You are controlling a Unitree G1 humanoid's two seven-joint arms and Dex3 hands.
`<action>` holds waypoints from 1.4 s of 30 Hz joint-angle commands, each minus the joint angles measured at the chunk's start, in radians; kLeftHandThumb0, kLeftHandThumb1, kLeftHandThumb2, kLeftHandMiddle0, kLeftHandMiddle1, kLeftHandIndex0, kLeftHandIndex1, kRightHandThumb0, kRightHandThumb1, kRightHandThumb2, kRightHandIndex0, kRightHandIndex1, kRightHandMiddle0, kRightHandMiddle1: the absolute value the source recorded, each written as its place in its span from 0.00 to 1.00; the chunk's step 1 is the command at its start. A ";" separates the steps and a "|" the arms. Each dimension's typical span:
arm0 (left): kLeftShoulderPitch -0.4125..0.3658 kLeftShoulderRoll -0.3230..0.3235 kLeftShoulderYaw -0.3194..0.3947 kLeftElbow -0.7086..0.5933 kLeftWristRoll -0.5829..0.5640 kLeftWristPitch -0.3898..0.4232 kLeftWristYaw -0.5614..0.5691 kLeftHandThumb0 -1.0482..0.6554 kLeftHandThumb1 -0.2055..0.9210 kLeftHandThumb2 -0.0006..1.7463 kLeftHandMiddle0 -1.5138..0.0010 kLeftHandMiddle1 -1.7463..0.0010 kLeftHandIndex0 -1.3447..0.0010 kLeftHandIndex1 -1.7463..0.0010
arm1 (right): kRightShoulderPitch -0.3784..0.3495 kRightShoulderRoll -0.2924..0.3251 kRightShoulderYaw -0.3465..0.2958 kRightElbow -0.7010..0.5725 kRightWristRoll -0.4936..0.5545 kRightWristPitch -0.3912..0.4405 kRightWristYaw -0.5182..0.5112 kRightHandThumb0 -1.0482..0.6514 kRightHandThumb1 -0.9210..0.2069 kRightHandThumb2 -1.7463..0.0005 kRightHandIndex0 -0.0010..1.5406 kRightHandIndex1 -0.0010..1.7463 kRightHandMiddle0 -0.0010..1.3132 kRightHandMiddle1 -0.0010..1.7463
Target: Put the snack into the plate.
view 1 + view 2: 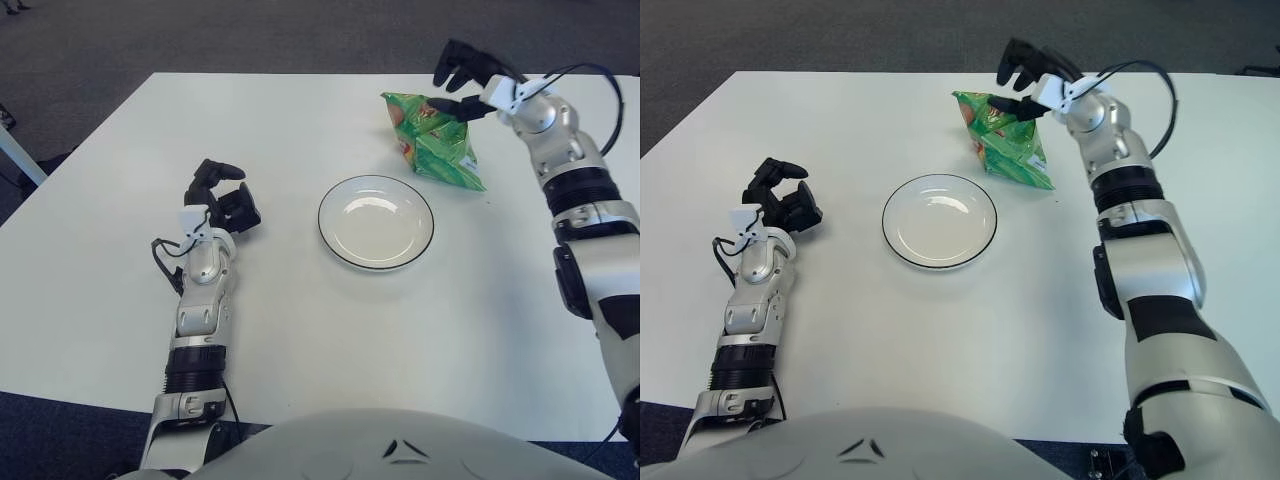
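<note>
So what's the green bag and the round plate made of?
The snack bag looks like thin, shiny plastic film: it is crinkled and glints. The plate looks like glazed ceramic, maybe hard plastic: smooth, glossy white, with a thin dark rim.

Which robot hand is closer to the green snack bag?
Right. The right hand hovers open just over the green snack bag's far end; the left hand is far off, beyond the plate.

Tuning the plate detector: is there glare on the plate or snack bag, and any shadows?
Left eye view: a soft pale sheen on the plate, small highlights on the green snack bag, a faint shadow under its left edge. Right eye view: the same; the right hand overlaps the bag's top; the left hand casts almost none.
</note>
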 commanded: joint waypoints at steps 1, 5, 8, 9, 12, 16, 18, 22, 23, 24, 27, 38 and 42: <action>0.115 -0.067 -0.009 0.076 -0.001 -0.017 0.006 0.32 0.43 0.78 0.10 0.00 0.52 0.00 | -0.016 0.004 0.051 0.100 -0.050 -0.031 0.005 0.18 0.05 0.65 0.13 0.65 0.05 0.88; 0.118 -0.069 -0.011 0.077 0.005 -0.030 0.010 0.32 0.42 0.79 0.10 0.00 0.51 0.00 | -0.021 0.027 0.106 0.184 -0.097 -0.034 0.005 0.11 0.01 0.63 0.08 0.57 0.01 0.77; 0.121 -0.070 -0.011 0.077 0.006 -0.038 0.010 0.32 0.41 0.79 0.10 0.00 0.51 0.00 | -0.032 0.045 0.123 0.221 -0.102 -0.032 0.029 0.10 0.00 0.61 0.06 0.52 0.00 0.72; 0.123 -0.070 -0.011 0.076 0.005 -0.040 0.010 0.32 0.41 0.79 0.10 0.00 0.51 0.00 | -0.029 0.055 0.128 0.235 -0.100 -0.030 0.045 0.09 0.00 0.60 0.06 0.51 0.00 0.71; 0.126 -0.070 -0.011 0.075 0.006 -0.043 0.012 0.32 0.41 0.80 0.10 0.00 0.51 0.00 | -0.012 0.080 0.137 0.265 -0.093 -0.028 0.072 0.07 0.00 0.55 0.04 0.44 0.00 0.64; 0.133 -0.071 -0.009 0.070 -0.003 -0.050 0.005 0.32 0.41 0.80 0.10 0.00 0.51 0.00 | 0.029 0.105 0.152 0.296 -0.099 -0.027 0.065 0.06 0.00 0.53 0.02 0.39 0.00 0.60; 0.134 -0.071 -0.009 0.070 -0.005 -0.053 0.003 0.32 0.41 0.80 0.10 0.00 0.51 0.00 | 0.035 0.107 0.158 0.300 -0.101 -0.028 0.066 0.06 0.00 0.52 0.01 0.37 0.00 0.58; 0.141 -0.077 -0.010 0.058 -0.003 -0.058 0.010 0.32 0.41 0.79 0.10 0.00 0.51 0.00 | 0.064 0.095 0.184 0.294 -0.116 -0.040 0.083 0.06 0.00 0.51 0.00 0.33 0.00 0.54; 0.143 -0.077 -0.009 0.054 -0.005 -0.057 0.009 0.32 0.41 0.79 0.10 0.00 0.51 0.00 | 0.072 0.091 0.192 0.296 -0.120 -0.047 0.092 0.06 0.00 0.50 0.00 0.32 0.00 0.54; 0.145 -0.077 -0.008 0.051 -0.007 -0.056 0.009 0.32 0.42 0.79 0.10 0.00 0.51 0.00 | 0.076 0.089 0.197 0.297 -0.121 -0.051 0.098 0.06 0.00 0.50 0.00 0.30 0.00 0.53; 0.149 -0.076 -0.004 0.049 -0.013 -0.053 0.004 0.32 0.42 0.79 0.11 0.00 0.51 0.00 | 0.079 0.081 0.210 0.314 -0.124 -0.063 0.111 0.07 0.00 0.49 0.00 0.27 0.00 0.50; 0.156 -0.082 0.000 0.039 -0.012 -0.055 0.009 0.33 0.44 0.77 0.11 0.00 0.53 0.00 | 0.080 0.037 0.229 0.333 -0.112 -0.098 0.161 0.08 0.00 0.48 0.00 0.12 0.00 0.45; 0.157 -0.081 -0.003 0.032 -0.010 -0.049 0.008 0.33 0.44 0.77 0.12 0.00 0.53 0.00 | 0.074 0.023 0.219 0.321 -0.094 -0.101 0.200 0.10 0.00 0.49 0.00 0.11 0.00 0.45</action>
